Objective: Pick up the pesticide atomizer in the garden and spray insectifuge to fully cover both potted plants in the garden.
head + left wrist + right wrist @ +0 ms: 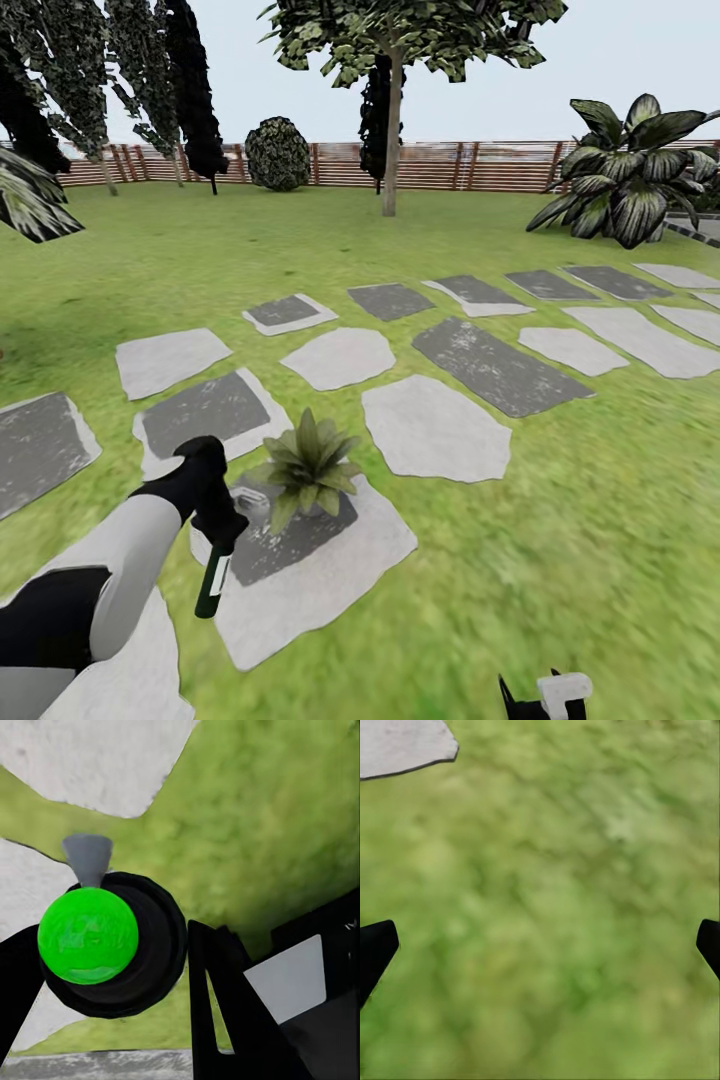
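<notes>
My left gripper [216,512] is shut on the pesticide atomizer [213,582]. Its dark green body with a white stripe hangs down and toward me over a grey slab. Its pale trigger head points at the potted plant [308,466], a low green rosette standing on that slab just right of the gripper. In the left wrist view the atomizer [88,936] appears end-on as a bright green disc in a black ring between the black fingers [225,1012]. My right gripper [545,697] is low at the front right, open over bare grass [540,907].
Grey stepping slabs [435,425] cross the lawn from left to far right. A brown slat fence [430,165], trees [392,120] and a round bush [277,153] line the back. A large broad-leaved plant [630,170] stands at the far right.
</notes>
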### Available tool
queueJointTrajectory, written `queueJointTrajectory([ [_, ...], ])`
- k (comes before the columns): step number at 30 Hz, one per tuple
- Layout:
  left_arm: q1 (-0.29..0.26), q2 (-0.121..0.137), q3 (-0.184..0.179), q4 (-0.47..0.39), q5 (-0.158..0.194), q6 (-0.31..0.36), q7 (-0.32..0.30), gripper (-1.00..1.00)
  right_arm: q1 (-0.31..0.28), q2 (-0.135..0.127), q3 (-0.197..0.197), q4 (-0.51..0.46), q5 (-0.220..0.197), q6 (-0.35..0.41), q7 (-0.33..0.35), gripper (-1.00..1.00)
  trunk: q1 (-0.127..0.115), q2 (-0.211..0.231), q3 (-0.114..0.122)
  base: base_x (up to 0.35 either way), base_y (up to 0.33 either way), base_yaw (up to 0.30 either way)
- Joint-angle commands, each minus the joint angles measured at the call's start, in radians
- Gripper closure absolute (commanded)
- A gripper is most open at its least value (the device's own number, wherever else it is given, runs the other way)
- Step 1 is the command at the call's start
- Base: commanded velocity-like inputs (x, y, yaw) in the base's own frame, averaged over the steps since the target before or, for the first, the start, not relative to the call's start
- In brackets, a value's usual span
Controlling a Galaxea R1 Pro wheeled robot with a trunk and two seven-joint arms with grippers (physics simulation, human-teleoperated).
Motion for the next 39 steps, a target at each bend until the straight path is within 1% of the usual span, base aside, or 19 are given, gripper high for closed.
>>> queueJointTrajectory([
  [1, -0.001, -0.002, 0.005, -0.002, -0.012, 0.01, -0.023, 1.0, -0.001, 0.0, -0.009, 0.001, 0.008, -0.003, 0.002, -1.0, 0.0, 0.0, -0.001, 0.28, 0.166, 0.0],
  [3, -0.002, -0.005, 0.005, -0.003, -0.017, 0.01, -0.046, 1.0, -0.001, 0.0, -0.009, 0.001, 0.008, -0.003, 0.002, -1.0, 0.0, 0.0, -0.001, 0.286, 0.171, 0.0],
  [5, -0.003, -0.007, 0.004, -0.003, -0.02, 0.01, -0.055, 1.0, -0.001, 0.0, -0.008, 0.001, 0.008, -0.003, 0.002, -1.0, 0.0, 0.0, -0.001, 0.29, 0.195, 0.0],
  [12, 0.001, -0.017, 0.005, -0.002, -0.022, 0.01, -0.06, 1.0, -0.001, 0.0, -0.008, 0.001, 0.008, -0.003, 0.003, -1.0, 0.0, 0.0, -0.001, 0.295, 0.2, 0.0],
  [16, 0.004, -0.025, 0.006, -0.002, -0.022, 0.009, -0.059, 1.0, -0.001, 0.0, -0.008, 0.001, 0.008, -0.003, 0.003, -1.0, 0.0, 0.0, -0.001, 0.329, 0.042, -0.015],
  [19, 0.007, -0.03, 0.005, -0.002, -0.022, 0.009, -0.059, 1.0, -0.001, 0.0, -0.008, 0.002, 0.008, -0.003, 0.003, -1.0, 0.0, 0.0, -0.001, 0.336, 0.006, -0.203],
  [24, 0.011, -0.029, 0.001, 0.0, -0.029, 0.008, -0.059, 1.0, -0.001, 0.0, -0.008, 0.001, 0.008, -0.003, 0.003, -1.0, 0.0, 0.0, -0.001, 0.308, 0.001, -0.268],
  [34, 0.013, -0.028, -0.004, 0.009, -0.034, 0.006, -0.059, 1.0, -0.001, 0.0, -0.007, 0.006, 0.013, -0.002, 0.009, -1.0, 0.0, 0.0, -0.001, 0.026, 0.0, -0.022],
  [36, 0.013, -0.028, -0.003, 0.012, -0.041, 0.007, -0.059, 1.0, -0.001, 0.0, -0.007, 0.016, 0.013, -0.003, 0.008, -1.0, 0.0, 0.0, -0.001, 0.0, 0.0, 0.0],
  [39, 0.014, -0.028, 0.002, 0.013, -0.063, 0.007, -0.059, 1.0, -0.001, 0.0, -0.007, 0.021, 0.012, -0.003, 0.008, -1.0, 0.0, 0.0, -0.001, 0.019, 0.0, 0.0],
])
